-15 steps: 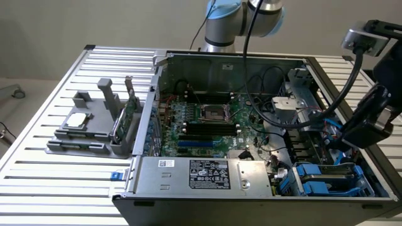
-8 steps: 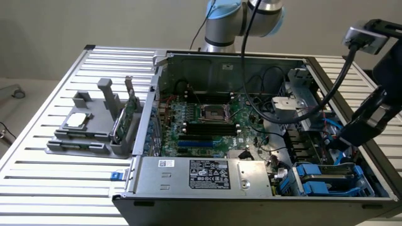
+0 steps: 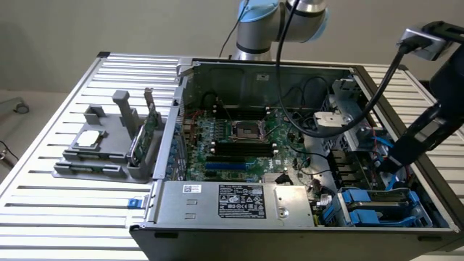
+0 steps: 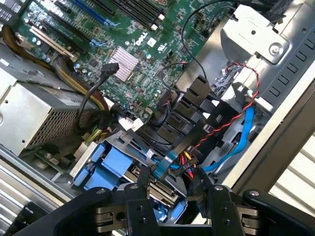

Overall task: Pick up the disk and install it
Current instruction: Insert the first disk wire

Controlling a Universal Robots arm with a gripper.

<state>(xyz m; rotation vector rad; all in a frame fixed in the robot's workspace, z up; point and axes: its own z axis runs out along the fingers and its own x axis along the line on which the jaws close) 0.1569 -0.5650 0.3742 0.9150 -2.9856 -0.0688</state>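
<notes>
The disk [image 3: 382, 204], silver-grey in a blue carrier bracket, lies in the drive bay at the near corner of the open computer case [image 3: 217, 231], on the exterior view's right. My gripper [image 3: 389, 166] hangs just above that bay, inside the case. In the wrist view its two dark fingers [image 4: 143, 181] stand apart, so the gripper [image 4: 170, 184] is open with nothing held. Beyond the gap I see the disk's blue carrier [image 4: 112, 166], a strip of its metal [image 4: 156, 191], and blue and red cables.
A grey holder [image 3: 91, 163] on the slatted table [image 3: 43, 217] at the exterior view's left carries a small silver chip [image 3: 88, 138] and a green card [image 3: 145, 138]. The motherboard [image 3: 239, 141], power supply [image 3: 239, 201] and loose black cables [image 3: 319, 130] crowd the case.
</notes>
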